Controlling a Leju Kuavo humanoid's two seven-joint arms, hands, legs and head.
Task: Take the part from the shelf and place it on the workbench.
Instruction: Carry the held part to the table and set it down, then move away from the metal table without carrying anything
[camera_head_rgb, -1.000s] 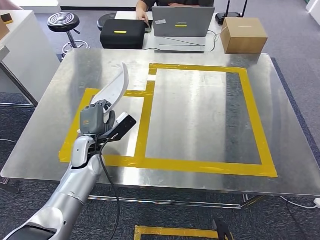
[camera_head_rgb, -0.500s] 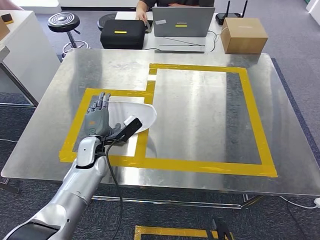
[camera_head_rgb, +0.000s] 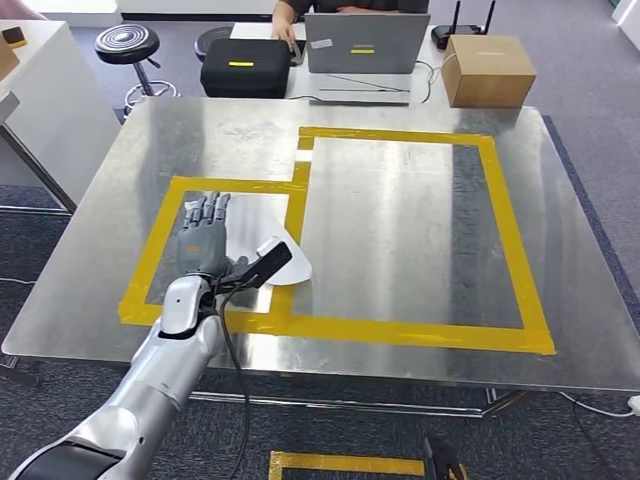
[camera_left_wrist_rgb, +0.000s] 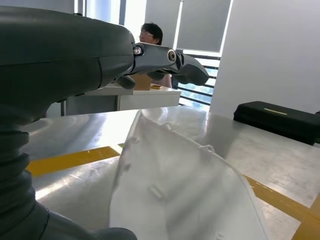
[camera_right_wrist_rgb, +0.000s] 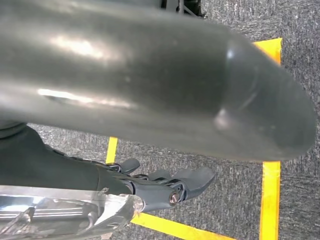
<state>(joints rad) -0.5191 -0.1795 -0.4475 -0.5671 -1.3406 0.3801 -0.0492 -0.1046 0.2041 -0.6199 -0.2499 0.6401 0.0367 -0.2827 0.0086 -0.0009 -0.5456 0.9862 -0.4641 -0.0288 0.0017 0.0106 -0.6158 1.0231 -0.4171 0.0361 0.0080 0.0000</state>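
White plastic, the part (camera_head_rgb: 260, 235) lies flat on the steel tabletop (camera_head_rgb: 392, 215) inside the small yellow tape outline (camera_head_rgb: 162, 232), its tip crossing the tape toward 3 o'clock. The left hand (camera_head_rgb: 202, 240) is spread flat over the part's 9 o'clock end, fingers apart and extended, grasping nothing. The right hand (camera_right_wrist_rgb: 166, 187) hangs above grey carpet (camera_right_wrist_rgb: 241, 200), fingers loosely extended and holding nothing. A cardboard box (camera_head_rgb: 487, 69) sits beyond the tabletop at 1 o'clock.
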